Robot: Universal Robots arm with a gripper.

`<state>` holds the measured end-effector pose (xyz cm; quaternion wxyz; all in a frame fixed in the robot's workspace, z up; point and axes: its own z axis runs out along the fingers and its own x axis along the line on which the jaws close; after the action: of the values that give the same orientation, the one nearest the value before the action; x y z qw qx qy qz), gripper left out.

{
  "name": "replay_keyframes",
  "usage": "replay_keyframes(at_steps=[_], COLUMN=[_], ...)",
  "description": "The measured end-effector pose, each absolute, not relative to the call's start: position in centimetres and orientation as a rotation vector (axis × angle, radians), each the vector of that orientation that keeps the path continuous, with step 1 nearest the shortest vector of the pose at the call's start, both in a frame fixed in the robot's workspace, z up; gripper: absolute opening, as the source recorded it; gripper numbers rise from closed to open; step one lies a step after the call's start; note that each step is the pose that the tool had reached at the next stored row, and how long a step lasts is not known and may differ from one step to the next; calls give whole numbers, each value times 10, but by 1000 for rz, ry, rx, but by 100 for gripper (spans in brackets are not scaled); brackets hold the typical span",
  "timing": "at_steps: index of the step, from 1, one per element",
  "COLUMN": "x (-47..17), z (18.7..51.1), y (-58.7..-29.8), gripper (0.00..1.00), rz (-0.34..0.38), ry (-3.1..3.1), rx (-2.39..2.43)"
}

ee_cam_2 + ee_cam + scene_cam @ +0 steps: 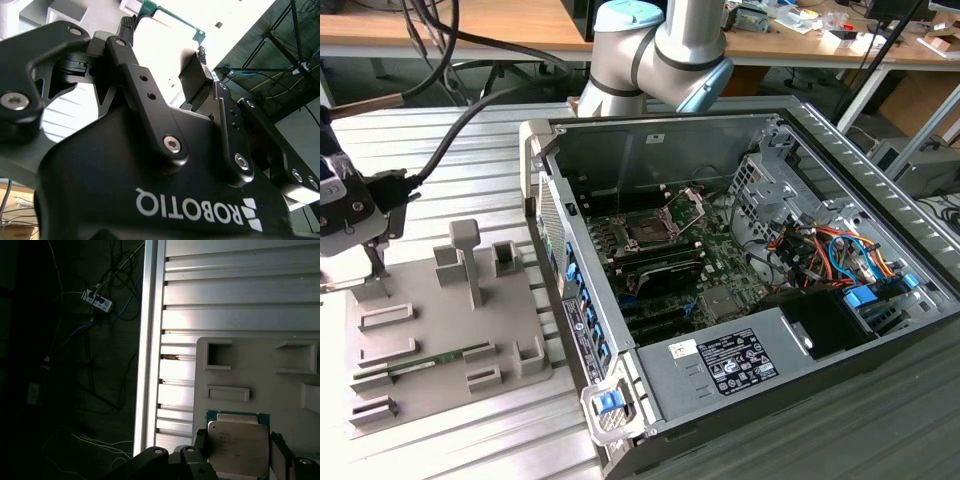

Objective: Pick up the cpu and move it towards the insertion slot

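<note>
cpu (239, 442) — gripped by hand (375, 270) | hand points down over grey tray (425, 305) | insertion slot (648, 228) well apart

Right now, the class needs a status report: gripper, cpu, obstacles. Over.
Gripper shut on the cpu, over the grey tray. Insertion slot inside the case, wall between.

cpu (239, 446) silvery top, green rim; pincer (164, 37) black; tray (430, 300) pale grey

Silver-grey arm, black end effector.
The arm (665, 45) is built of round silver-grey tubes with pale blue joint caps, and a thick black cable (442, 140) runs to its wrist. The end effector (165, 45) has matte black link bars, silver screw heads and white lettering.
</note>
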<state>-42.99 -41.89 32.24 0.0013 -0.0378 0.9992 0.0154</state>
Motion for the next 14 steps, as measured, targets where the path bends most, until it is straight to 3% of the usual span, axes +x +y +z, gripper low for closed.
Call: replay_keyframes(at_steps=[14], x=[-430], z=[343], y=[-419], gripper=[55], rz=[48], ry=[3137], rx=[-119])
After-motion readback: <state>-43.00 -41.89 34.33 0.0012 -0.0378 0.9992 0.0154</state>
